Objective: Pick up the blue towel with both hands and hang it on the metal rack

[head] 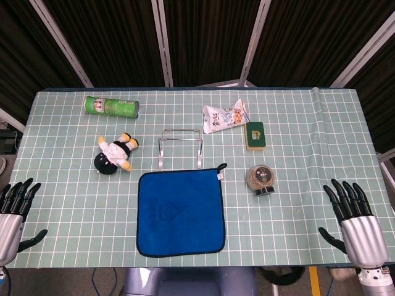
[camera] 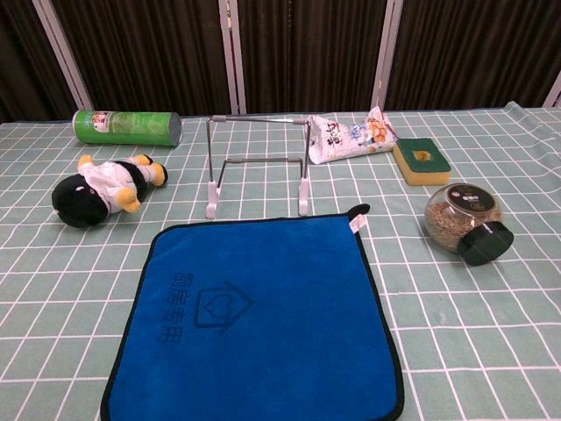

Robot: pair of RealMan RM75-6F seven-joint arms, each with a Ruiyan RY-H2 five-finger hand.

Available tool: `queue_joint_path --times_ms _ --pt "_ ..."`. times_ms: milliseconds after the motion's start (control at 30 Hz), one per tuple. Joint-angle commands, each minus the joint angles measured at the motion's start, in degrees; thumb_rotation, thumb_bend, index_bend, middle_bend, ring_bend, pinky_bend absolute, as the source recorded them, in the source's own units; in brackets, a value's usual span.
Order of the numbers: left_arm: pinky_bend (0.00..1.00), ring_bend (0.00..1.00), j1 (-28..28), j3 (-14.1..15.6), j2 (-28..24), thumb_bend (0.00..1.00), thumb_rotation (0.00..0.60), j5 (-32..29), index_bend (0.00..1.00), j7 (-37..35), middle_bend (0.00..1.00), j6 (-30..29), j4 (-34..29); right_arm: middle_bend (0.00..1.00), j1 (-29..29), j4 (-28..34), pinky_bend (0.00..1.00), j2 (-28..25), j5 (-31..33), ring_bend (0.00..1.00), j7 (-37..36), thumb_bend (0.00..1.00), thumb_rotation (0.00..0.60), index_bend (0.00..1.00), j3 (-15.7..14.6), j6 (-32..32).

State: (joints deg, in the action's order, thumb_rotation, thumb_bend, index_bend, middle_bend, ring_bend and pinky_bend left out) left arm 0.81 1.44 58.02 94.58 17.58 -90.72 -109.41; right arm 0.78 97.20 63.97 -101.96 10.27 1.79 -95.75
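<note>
The blue towel (head: 179,213) (camera: 254,320) lies flat and spread out on the table near the front edge, black-trimmed with a small loop at its far right corner. Just behind it stands the metal rack (head: 179,147) (camera: 257,165), upright and bare. My left hand (head: 15,209) hovers at the front left corner of the table, fingers spread, holding nothing. My right hand (head: 353,216) is at the front right corner, fingers spread and empty. Both hands are far from the towel and appear only in the head view.
A green can (head: 112,106) lies at the back left. A plush penguin (head: 114,153) lies left of the rack. A snack bag (head: 224,116), a yellow-green sponge (head: 255,135) and a tipped glass jar (head: 261,178) sit to the right of the rack.
</note>
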Motion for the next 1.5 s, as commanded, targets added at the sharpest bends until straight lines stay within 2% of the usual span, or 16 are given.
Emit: queue_joint_path --times_ms 33,167,233,300,467,600,800,1100,1500 --pt "0.00 0.00 0.01 -0.01 -0.03 0.00 0.600 -0.09 0.00 -0.05 0.00 0.04 0.08 0.00 0.32 0.37 0.00 -0.23 0.22 0.00 -0.46 0.00 0.600 0.00 -0.36 1.02" --pt "0.00 0.00 0.01 0.04 -0.23 0.00 0.600 -0.12 0.00 -0.06 0.00 0.18 -0.32 0.00 1.26 0.62 0.00 -0.37 0.23 0.00 -0.88 0.00 0.600 0.00 -0.67 2.98" --pt "0.00 0.00 -0.18 -0.33 0.02 0.00 0.600 -0.32 0.00 0.82 0.00 0.26 -0.28 0.00 3.89 -0.38 0.00 0.35 -1.27 0.00 -1.01 0.00 0.600 0.00 -0.52 6.30" --pt "0.00 0.00 -0.59 -0.62 0.48 0.00 0.600 -1.01 0.00 1.44 0.00 1.04 -0.17 0.00 7.95 -2.76 0.00 1.45 -5.03 0.00 -3.04 0.00 0.600 0.00 -0.69 10.20" --pt "0.00 0.00 -1.93 -1.70 2.20 0.00 0.600 -2.41 0.00 2.73 0.00 2.76 1.06 0.00 18.12 -7.54 0.00 3.70 -9.37 0.00 -9.02 0.00 0.600 0.00 -0.90 21.49" --pt "0.00 0.00 -2.74 -2.31 3.93 0.00 0.600 -3.28 0.00 4.55 0.00 3.68 2.07 0.00 26.32 -15.11 0.00 9.64 -13.53 0.00 -12.12 0.00 0.600 0.00 0.42 25.70" --pt "0.00 0.00 -2.76 -2.64 5.36 0.00 0.600 -4.95 0.00 6.61 0.00 3.80 2.57 0.00 33.51 -24.55 0.00 16.56 -15.58 0.00 -13.58 0.00 0.600 0.00 0.48 28.78" --pt "0.00 0.00 -2.87 -3.35 6.07 0.00 0.600 -8.18 0.00 7.87 0.00 4.19 3.56 0.00 39.51 -29.55 0.00 21.68 -13.65 0.00 -12.09 0.00 0.600 0.00 -0.70 34.87" --pt "0.00 0.00 -3.51 -3.49 6.30 0.00 0.600 -8.77 0.00 7.41 0.00 4.58 4.04 0.00 42.51 -33.46 0.00 27.09 -9.98 0.00 -9.69 0.00 0.600 0.00 -1.92 36.36"
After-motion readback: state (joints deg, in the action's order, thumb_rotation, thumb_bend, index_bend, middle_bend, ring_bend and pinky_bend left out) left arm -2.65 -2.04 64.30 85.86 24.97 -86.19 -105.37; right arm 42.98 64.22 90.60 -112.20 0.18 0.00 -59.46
